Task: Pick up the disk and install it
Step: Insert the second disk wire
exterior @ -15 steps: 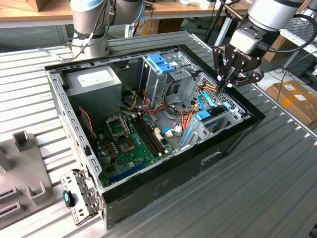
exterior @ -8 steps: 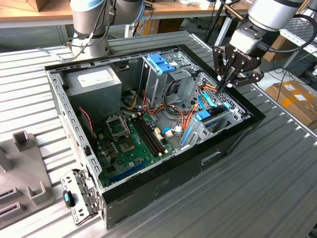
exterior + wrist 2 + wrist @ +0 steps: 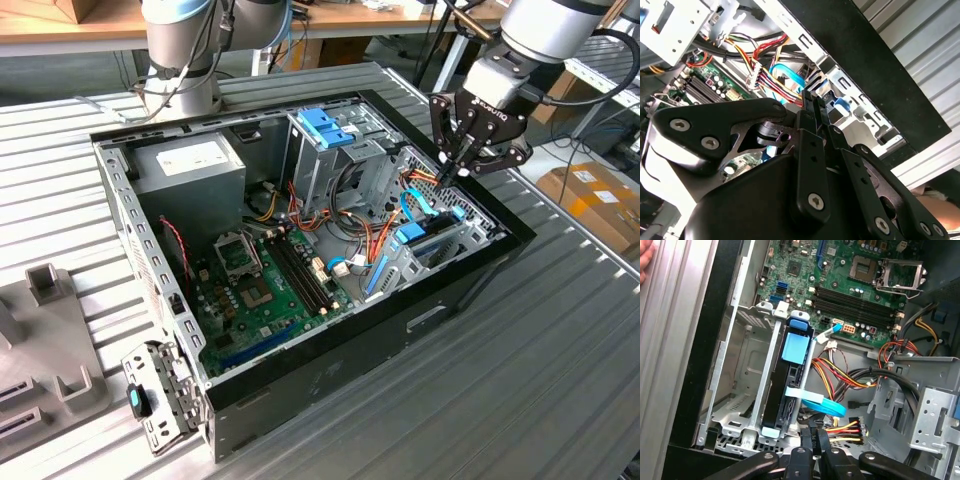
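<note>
An open computer case (image 3: 300,250) is seen lying on a slatted table (image 3: 520,350); the motherboard (image 3: 260,280) is exposed, and a drive cage (image 3: 325,150) with a blue top stands near the middle. The disk (image 3: 790,375) is found already seated on edge in the bay (image 3: 735,390) at the case's front wall, its pale-blue rail and blue tab visible. The gripper (image 3: 452,172) hangs just above that corner, fingers drawn together, something thin held.

The step is judged to be seating or release; any push is best applied squarely to the carrier tab, clear of the cable bundle (image 3: 840,375) and the flat blue cable (image 3: 815,402) beside it.

The disk's full length is shown in the first wrist view; in the exterior view it is largely hidden by bay and cables; the fingertips' closeness to the wiring is shown in the second wrist view.
</note>
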`<action>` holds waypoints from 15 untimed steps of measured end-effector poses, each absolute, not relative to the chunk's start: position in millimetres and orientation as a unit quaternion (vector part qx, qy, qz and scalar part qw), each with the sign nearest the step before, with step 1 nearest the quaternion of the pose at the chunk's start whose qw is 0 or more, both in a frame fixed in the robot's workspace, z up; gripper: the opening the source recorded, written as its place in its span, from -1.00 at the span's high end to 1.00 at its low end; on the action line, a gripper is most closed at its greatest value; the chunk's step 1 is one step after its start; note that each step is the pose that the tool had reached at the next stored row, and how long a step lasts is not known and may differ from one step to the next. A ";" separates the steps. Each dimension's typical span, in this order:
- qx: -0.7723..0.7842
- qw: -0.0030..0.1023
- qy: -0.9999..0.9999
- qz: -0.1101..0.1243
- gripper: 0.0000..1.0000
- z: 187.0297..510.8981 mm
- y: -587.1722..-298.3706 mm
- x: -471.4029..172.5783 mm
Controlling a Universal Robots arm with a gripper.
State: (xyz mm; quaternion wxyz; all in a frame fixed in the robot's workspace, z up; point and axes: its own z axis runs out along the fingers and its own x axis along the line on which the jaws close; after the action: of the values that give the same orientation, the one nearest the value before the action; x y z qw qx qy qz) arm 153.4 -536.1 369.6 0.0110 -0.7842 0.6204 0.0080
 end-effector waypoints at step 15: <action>-0.724 0.011 0.689 0.007 0.67 368.5 -542.4 153.4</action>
State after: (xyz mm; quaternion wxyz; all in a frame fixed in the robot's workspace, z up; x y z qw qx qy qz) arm 153.4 -542.4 368.5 0.0113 -0.7244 0.6893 0.0067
